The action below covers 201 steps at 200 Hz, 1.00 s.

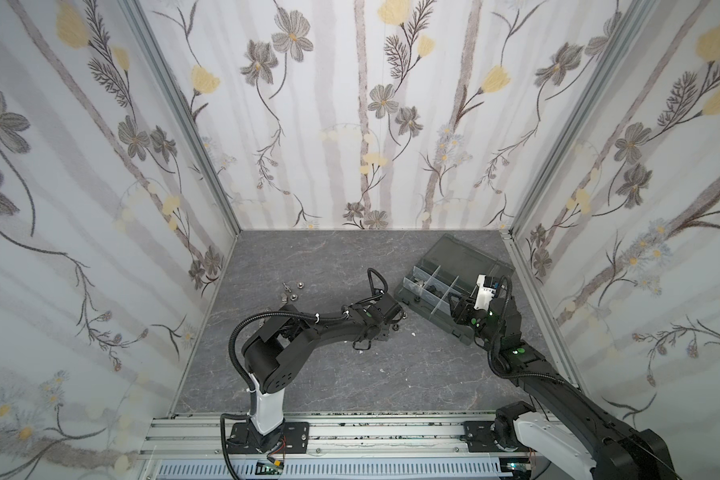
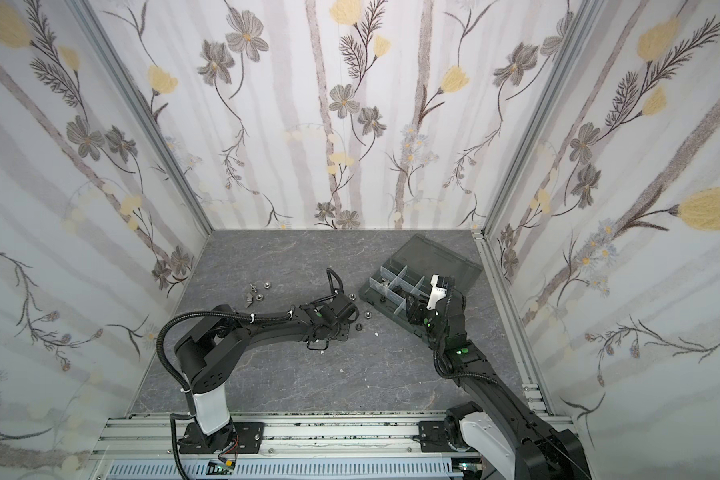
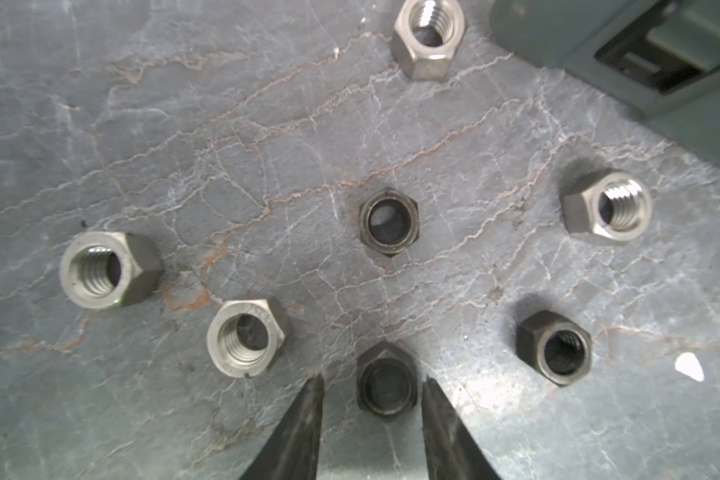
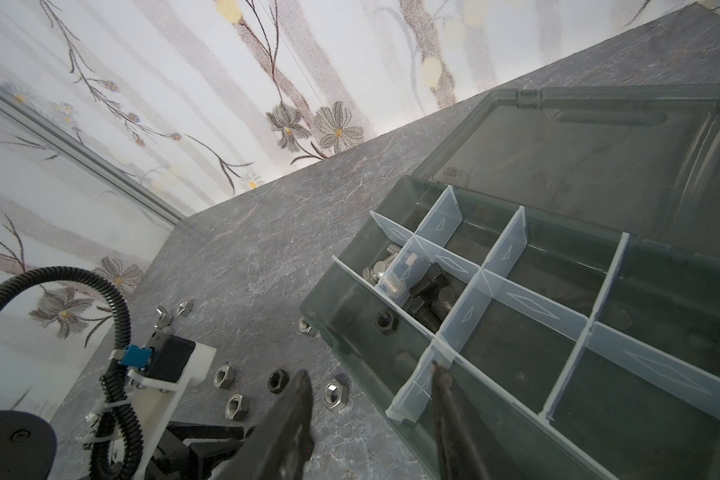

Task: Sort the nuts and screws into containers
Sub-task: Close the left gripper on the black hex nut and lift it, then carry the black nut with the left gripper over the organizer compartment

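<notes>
Fingertips (image 3: 304, 415) up close, dark and blade-thin, and a black nut (image 3: 387, 382) sits flat on the desk (image 3: 184, 124) right between them! That's the left pincer (image 3: 373, 377), spread astride the nut with a sliver of daylight on each side, so nothing is pinched yet. Across the way, the right pincer (image 4: 370, 368) hangs spread and empty above the near wall of the organizer box (image 4: 329, 332). One tip is over the desk and one over a compartment, with the lid (image 4: 578, 158) lying open behind.

Danger watch! That nut is low and hard. If the tips close on its corners rather than its flats, I'd expect it to twist or squirt away. A silver nut (image 3: 246, 336) lies near one fingertip, and a sloppy close could knock it. The right arm is also parked where the delivery must go, so a careless carry could clash the arms or shove the box. Drop the nut among the screws (image 4: 427, 291) and the sort is spoiled. A lone nut (image 4: 387, 322), black, already in the box, marks the sensible compartment.

Now the count! The left wrist view shows seven nuts on the desk, four silver and three black. There is one box. Inside are that lone nut and the screws next door, at least two silver and two black, with a divider hiding the rest. In a top view, a far cluster (image 1: 290, 291) of about four pieces lies well apart, too small to name.
</notes>
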Available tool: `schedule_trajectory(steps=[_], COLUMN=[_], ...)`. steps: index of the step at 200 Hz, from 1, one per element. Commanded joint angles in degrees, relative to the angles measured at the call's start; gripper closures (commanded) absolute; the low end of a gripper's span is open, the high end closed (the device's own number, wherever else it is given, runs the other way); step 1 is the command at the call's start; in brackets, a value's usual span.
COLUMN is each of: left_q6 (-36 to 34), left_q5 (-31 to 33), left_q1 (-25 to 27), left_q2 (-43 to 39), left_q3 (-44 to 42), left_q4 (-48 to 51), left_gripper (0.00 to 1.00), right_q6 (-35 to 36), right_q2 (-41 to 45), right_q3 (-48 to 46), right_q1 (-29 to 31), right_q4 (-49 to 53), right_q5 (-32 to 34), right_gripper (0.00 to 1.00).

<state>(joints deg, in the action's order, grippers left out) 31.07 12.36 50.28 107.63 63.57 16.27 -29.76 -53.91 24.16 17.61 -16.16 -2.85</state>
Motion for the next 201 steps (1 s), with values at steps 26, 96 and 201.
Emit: schedule_trajectory(steps=[26, 96, 201], left_q6=[0.2, -0.2, -2.3], left_q5=[1.1, 2.1, 3.1], left_q1=[0.0, 0.6, 1.1], left_q2=[1.8, 2.2, -0.1], left_q3=[2.0, 3.0, 10.1], left_q4=[0.8, 2.3, 5.2], left_gripper=[0.62, 0.74, 0.78], right_q6=[-0.6, -0.5, -0.7], right_q2=[0.2, 1.0, 1.3], right_q3=[-0.2, -0.3, -0.5], right_q1=[0.0, -0.2, -0.3], right_q4=[-2.1, -2.0, -2.0], right_q5=[-0.6, -0.6, -0.8], right_gripper=[0.52, 0.52, 0.52])
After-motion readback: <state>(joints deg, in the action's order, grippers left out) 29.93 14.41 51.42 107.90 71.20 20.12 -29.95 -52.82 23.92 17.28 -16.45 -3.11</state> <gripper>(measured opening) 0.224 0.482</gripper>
